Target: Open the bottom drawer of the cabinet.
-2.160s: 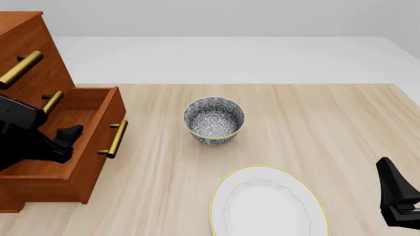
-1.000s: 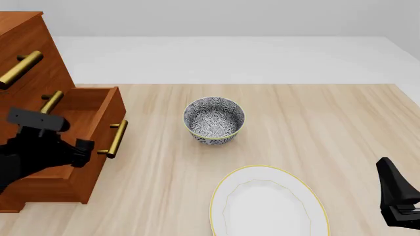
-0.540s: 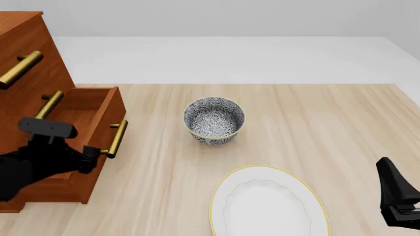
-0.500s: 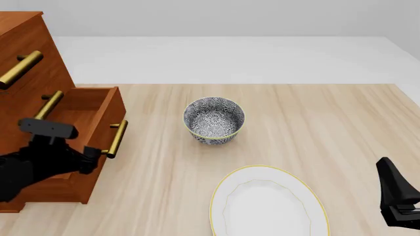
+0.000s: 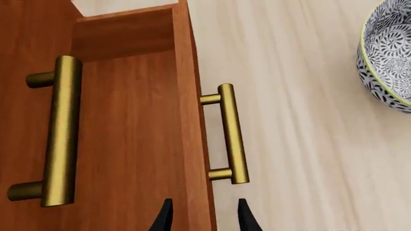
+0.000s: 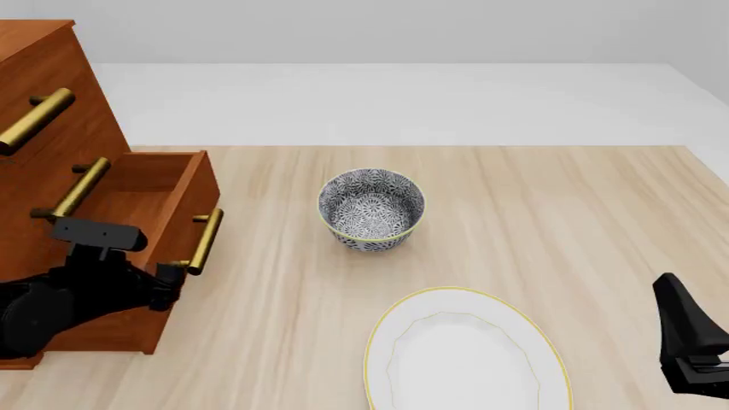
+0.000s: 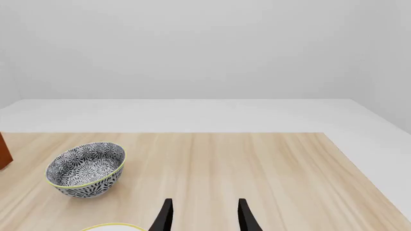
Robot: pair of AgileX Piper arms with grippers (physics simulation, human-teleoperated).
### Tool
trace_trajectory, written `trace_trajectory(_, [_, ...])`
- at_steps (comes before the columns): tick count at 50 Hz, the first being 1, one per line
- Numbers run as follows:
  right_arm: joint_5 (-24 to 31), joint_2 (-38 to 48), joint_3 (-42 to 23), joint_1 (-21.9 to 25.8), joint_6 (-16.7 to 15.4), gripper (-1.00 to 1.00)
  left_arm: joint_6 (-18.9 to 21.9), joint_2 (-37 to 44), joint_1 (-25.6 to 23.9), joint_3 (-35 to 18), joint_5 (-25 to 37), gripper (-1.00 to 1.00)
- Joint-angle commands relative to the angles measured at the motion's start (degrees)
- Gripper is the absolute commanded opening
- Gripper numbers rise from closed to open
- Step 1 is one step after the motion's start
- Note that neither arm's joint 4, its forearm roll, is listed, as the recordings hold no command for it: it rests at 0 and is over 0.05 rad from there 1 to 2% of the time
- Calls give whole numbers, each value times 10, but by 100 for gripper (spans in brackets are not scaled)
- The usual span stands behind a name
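Left claw (image 5: pixel 202 219) open, empty, tips astride the top edge of the bottom drawer (image 5: pixel 138 144) front, just short of its brass handle (image 5: pixel 231 134). Drawer already well out of the cabinet (image 6: pixel 46 94), at the counter's (image 6: pixel 547 213) left edge.

Risks, as judged:
- Tips hovering close above the drawer front; any drop could knock the panel and push the drawer back in.
- Sideways drift could catch the handle bar and skew the drawer on its slides.
- Lift toward the middle drawer's handle (image 5: pixel 57 137) could snag it.

Right claw (image 7: pixel 202 216) open, empty, parked at the counter's near right corner, well apart from the cabinet.

Patterned bowl (image 6: pixel 371 208) mid-counter, near the drawer front but apart from it. White plate (image 6: pixel 467 350) at the near edge. Neither in the drawer's path at present.
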Motion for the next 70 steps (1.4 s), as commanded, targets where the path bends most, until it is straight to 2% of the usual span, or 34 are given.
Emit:
trace_trajectory(1, [0, 0, 0, 0, 0, 100, -23, 0, -30, 5, 7, 100])
trace_trajectory(3, [0, 0, 0, 0, 0, 100, -35, 1, -41, 2, 12, 100])
trace_trajectory(70, [0, 0, 0, 0, 0, 100, -117, 40, -229, -59, 5, 100])
